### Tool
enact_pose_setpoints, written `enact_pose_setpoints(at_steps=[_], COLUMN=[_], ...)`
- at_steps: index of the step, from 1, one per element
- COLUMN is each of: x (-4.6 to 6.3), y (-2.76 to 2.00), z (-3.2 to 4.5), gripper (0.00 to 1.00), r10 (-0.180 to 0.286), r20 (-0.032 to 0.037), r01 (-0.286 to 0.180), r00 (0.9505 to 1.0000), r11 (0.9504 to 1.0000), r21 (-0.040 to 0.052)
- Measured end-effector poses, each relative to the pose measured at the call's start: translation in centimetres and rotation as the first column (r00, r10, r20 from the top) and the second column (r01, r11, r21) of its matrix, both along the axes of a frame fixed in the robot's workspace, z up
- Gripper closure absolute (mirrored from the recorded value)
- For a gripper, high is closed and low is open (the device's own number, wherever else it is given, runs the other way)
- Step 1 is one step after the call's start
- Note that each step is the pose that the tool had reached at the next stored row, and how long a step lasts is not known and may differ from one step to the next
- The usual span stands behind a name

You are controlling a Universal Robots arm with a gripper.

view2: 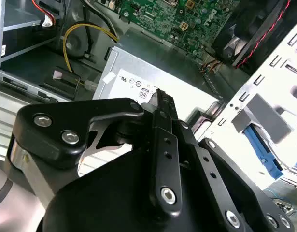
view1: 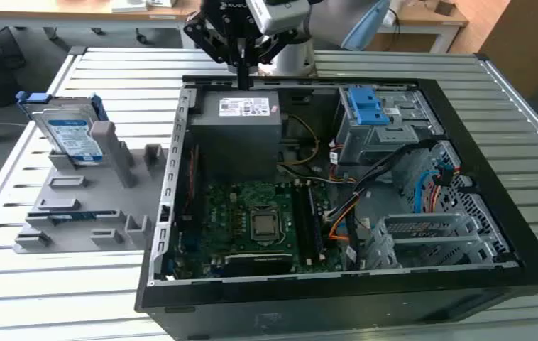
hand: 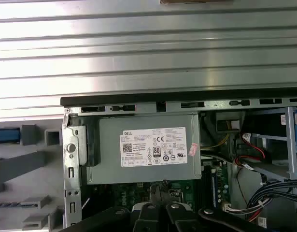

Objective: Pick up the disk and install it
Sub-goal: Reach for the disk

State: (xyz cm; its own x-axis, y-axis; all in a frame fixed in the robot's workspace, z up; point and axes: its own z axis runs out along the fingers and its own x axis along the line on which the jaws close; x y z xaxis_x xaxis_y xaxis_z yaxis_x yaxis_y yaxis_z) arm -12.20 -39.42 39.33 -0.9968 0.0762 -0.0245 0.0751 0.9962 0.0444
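The disk (view1: 68, 135), silver-grey with a white-and-blue label and a blue carrier, stands upright in a grey holder (view1: 89, 192) at the exterior view's left, beside the open computer case (view1: 345, 298). My gripper (view1: 243, 74) hangs well away from it, over the case's far edge and just above the grey power supply box (view1: 240, 121). Its fingers are shut with nothing between them. In the second wrist view the black fingertips (view2: 162, 104) (hand: 160, 186) sit pressed together over the power supply's white sticker (hand: 154, 146).
Inside the case lie the green motherboard (view1: 255, 220), a drive bay with blue latch tabs (view1: 368, 106) at the far right, bundled cables (view1: 421, 177) and a metal cage (view1: 430, 238). The case rests on a slatted metal table (view1: 118, 71).
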Motion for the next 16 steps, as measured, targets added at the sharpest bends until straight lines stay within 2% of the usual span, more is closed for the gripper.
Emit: enact_pose_setpoints(at_steps=[9, 16], x=[-0.14, -0.67], y=[0.01, 0.05], z=[0.0, 0.0], gripper=[0.89, 0.89], r10=[0.0, 0.0], r20=[0.0, 0.0], r01=[0.0, 0.0], r00=[1.0, 1.0], r11=[1.0, 1.0], r21=[0.0, 0.0])
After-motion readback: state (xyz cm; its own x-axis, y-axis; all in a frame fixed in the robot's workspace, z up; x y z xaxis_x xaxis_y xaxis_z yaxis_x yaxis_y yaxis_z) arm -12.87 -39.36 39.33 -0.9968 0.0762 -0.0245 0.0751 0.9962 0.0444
